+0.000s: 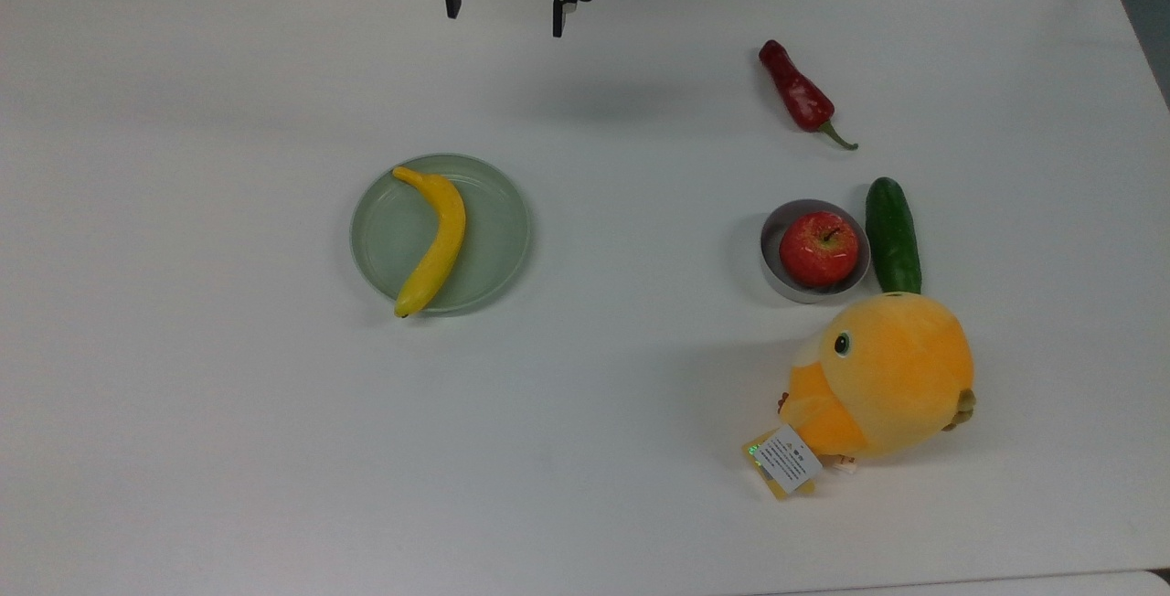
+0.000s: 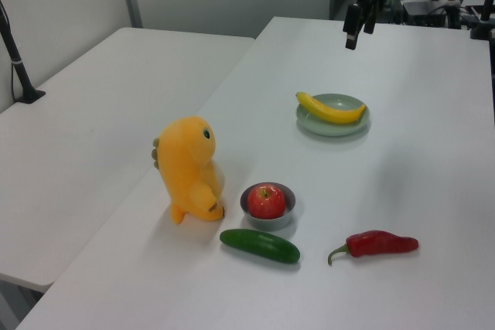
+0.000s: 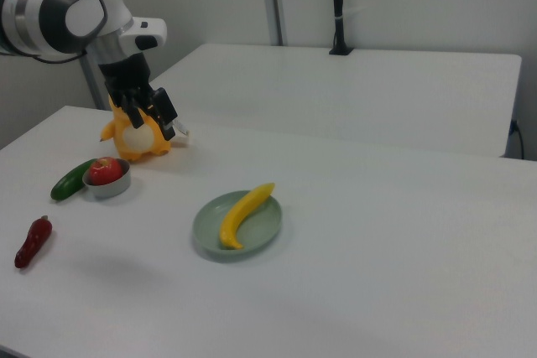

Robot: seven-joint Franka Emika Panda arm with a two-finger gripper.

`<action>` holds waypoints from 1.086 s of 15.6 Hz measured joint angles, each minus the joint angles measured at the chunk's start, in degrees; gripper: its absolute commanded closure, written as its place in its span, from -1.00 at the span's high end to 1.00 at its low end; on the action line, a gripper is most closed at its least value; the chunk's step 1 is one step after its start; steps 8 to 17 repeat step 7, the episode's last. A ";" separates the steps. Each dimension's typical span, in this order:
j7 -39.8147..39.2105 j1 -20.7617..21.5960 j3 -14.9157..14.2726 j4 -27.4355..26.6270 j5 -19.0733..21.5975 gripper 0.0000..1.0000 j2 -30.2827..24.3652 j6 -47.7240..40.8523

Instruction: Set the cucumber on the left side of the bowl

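Green cucumber (image 1: 893, 235) touches the bowl (image 1: 773, 271); our empty, wide-open pincer (image 1: 505, 14) risks nudging both when grasping.

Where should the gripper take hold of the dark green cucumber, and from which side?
Probably at mid-length of the dark green cucumber, from above. It lies flat against the small grey bowl, its end near the orange plush toy.
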 measured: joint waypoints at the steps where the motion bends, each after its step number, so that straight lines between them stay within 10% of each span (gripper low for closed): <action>1: -0.01 0.23 -0.34 0.09 0.00 1.00 0.00 0.00; 17: -0.01 0.25 -0.80 1.53 2.25 1.00 0.00 -0.01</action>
